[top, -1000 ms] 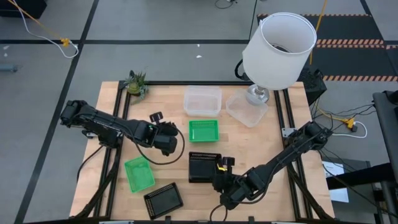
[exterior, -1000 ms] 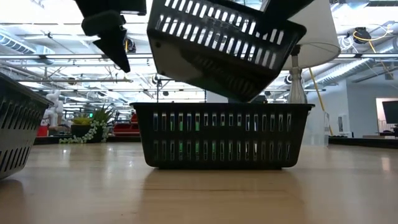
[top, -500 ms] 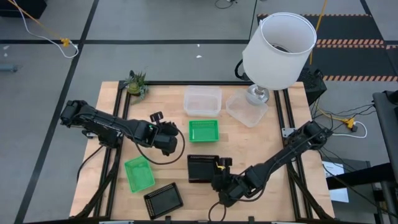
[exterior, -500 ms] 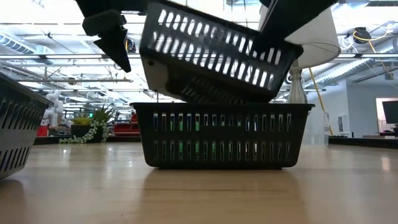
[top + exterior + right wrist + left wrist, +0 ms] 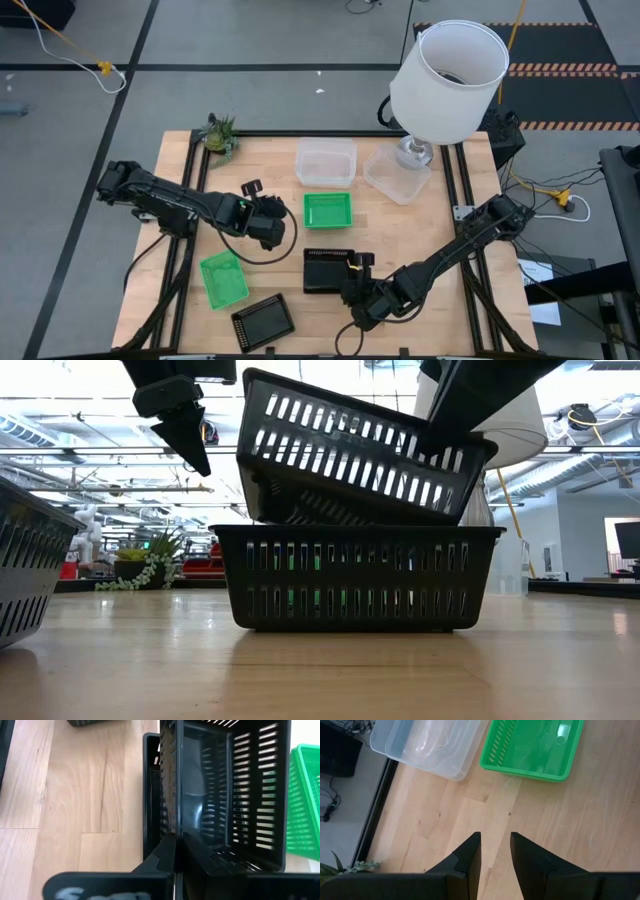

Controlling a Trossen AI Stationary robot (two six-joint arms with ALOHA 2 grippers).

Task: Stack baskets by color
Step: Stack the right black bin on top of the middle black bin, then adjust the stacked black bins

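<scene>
Right claw clamped on rim of black basket, held tilted, one end already inside second black basket near bench front edge. Judgement: level it, square the walls, lower, then release. Left claw part open, empty, mid-bench.

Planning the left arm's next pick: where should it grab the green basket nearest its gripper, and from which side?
Pinch the green basket by its thin upright wall at the left rim, coming down from above. It sits flat and open-topped, and that side faces the open left gripper, away from the clear basket.
</scene>
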